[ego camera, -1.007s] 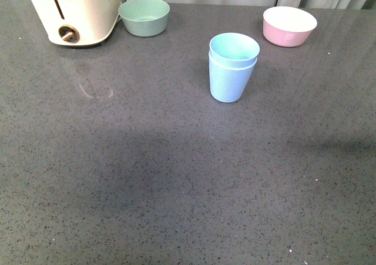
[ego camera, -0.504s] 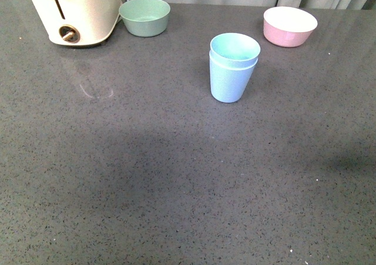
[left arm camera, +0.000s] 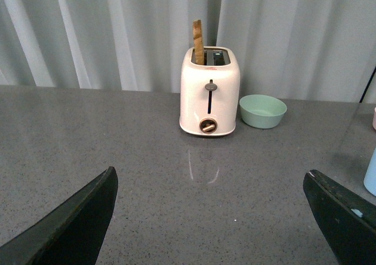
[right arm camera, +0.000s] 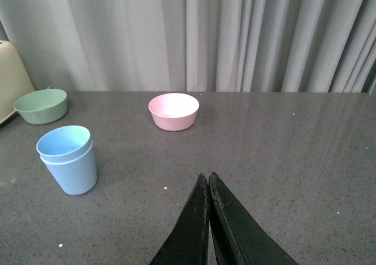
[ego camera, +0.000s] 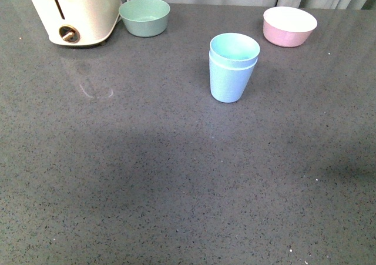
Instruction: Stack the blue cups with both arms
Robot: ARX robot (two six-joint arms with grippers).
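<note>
I am seeing the blue cups already nested, standing upright at upper centre of the front view, while my right gripper, fingers pressed together and empty, sits nearer than my wide-spread left gripper.

Left pincer spread wide, right pincer closed, empty.

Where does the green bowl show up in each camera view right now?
Front view: green bowl at the far left, beside the toaster.
Left wrist view: bowl just beside the toaster.
Right wrist view: bowl at the picture's edge, beyond the stacked blue cups.
Shared landmark: the toaster.
</note>
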